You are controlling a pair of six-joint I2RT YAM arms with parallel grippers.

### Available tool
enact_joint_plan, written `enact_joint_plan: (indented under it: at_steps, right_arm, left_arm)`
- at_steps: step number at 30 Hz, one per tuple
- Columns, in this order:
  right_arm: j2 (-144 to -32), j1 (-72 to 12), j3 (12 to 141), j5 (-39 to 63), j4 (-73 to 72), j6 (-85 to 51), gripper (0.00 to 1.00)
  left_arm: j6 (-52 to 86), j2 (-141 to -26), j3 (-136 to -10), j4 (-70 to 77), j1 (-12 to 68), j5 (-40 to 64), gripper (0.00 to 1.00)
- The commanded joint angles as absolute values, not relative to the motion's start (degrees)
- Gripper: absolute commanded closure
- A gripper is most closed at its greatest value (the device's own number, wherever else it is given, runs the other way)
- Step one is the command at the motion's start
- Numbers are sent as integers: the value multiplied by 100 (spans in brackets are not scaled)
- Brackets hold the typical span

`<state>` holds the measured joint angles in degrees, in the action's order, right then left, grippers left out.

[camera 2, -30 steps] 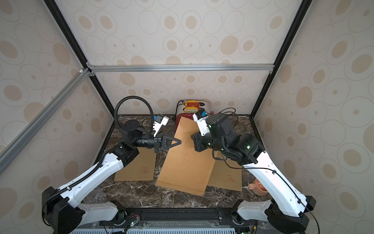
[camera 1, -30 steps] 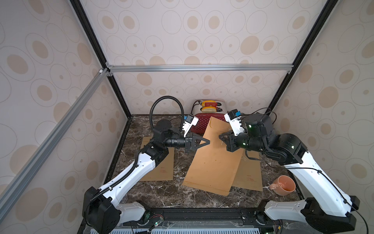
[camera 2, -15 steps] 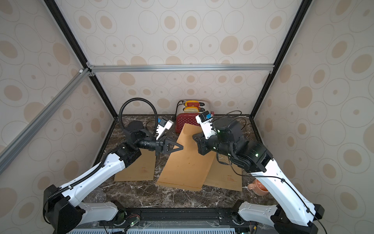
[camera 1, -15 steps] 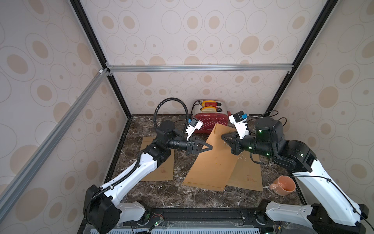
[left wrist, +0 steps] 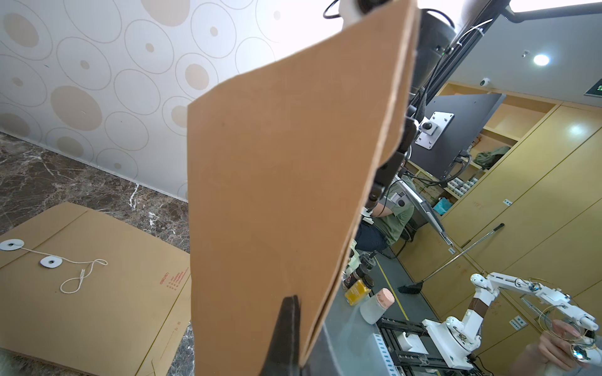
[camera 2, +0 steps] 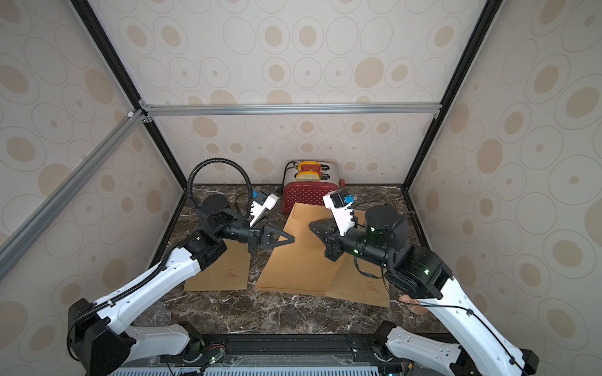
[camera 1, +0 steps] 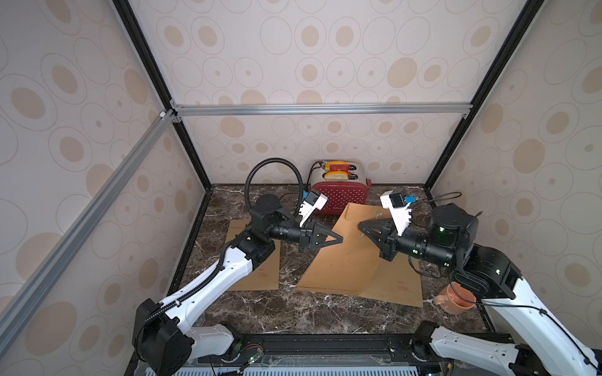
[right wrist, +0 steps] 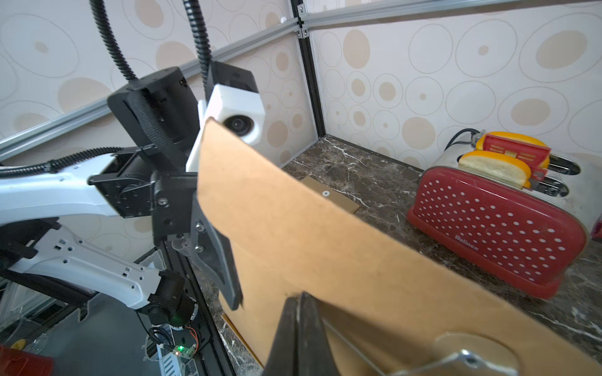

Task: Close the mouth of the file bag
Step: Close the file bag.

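The right claw (camera 1: 362, 225) pinches tight on the thin white string and the left claw on the flat brown paper file bag (camera 1: 342, 263), holding its top above the dark marble table (camera 1: 293, 312) so its mouth can fold shut

The brown kraft-paper file bag (camera 1: 345, 260) looks matt and faintly fibrous. The dark, white-veined marble tabletop (camera 1: 293, 309) is smooth and polished. The red, white-dotted toaster (camera 1: 338, 197) has a glossy shell and shiny metal ends. The black plastic fingers (right wrist: 294, 335) are matt.
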<state>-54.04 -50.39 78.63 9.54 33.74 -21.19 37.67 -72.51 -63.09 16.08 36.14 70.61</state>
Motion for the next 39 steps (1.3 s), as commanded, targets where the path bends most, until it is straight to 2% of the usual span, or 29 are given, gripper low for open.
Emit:
enact_joint_plan:
  at_steps: [1, 14, 23, 39]
  right_arm:
    - [-5412, -5047, 7754, 1484, 2746, -2272, 100]
    - [-5191, -5054, 7405, 1553, 2924, -2381, 100]
    - [-4834, -5055, 7105, 792, 3607, -2458, 100]
    - [-4834, -5047, 6903, 27, 3920, -2507, 100]
  left_arm:
    - [3744, -7172, -6416, 1679, 3701, 7054, 100]
    - [3616, -7059, -6398, 1573, 3701, 6765, 100]
    - [3532, -6849, -6302, 1547, 3571, 6160, 100]
    - [3509, -6769, -6203, 1538, 3455, 5996, 100]
